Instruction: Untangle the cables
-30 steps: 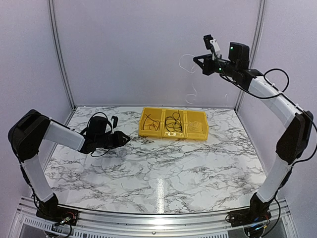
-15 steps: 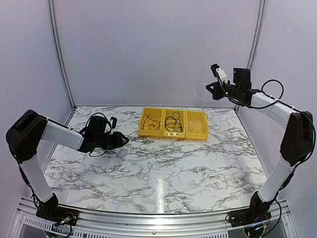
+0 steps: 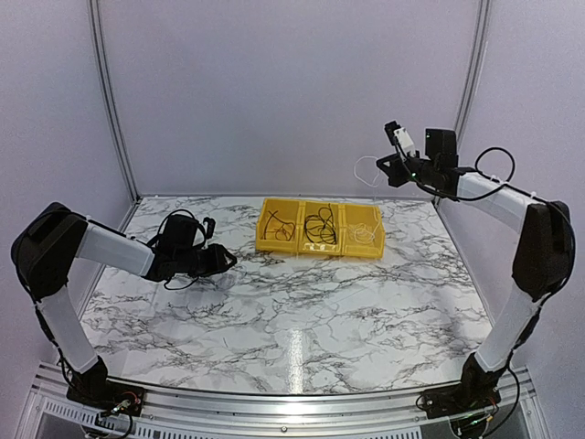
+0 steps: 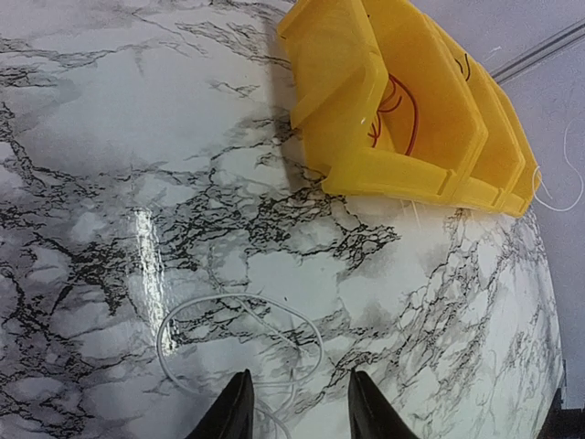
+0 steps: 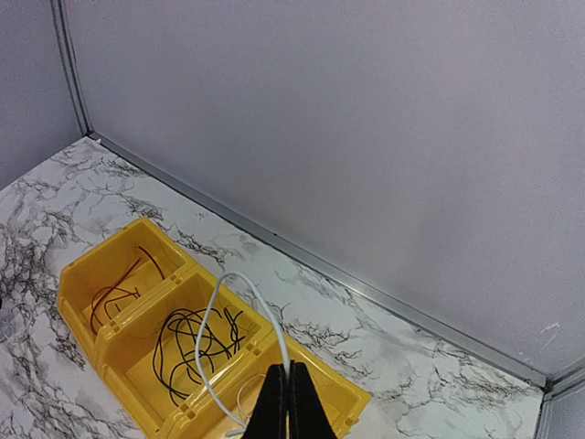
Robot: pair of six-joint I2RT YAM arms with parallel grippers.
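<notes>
While your right gripper (image 5: 288, 380), clamped on the white cable (image 5: 239, 311), hangs above the yellow bin (image 3: 315, 251) at the worktop's far edge, lower it into the right compartment, clear of the black cables (image 5: 192, 343) mid-bin. Left gripper (image 4: 299, 384): jaws apart beside white loop (image 4: 183, 311).

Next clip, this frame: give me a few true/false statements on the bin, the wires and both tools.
The right tool is shut on a white wire. True.
The yellow bin has two compartments. False: it has three.
Its middle compartment holds black wires. True.
The left tool is shut on a wire. False: it is open, above a white loop lying on the table.
</notes>
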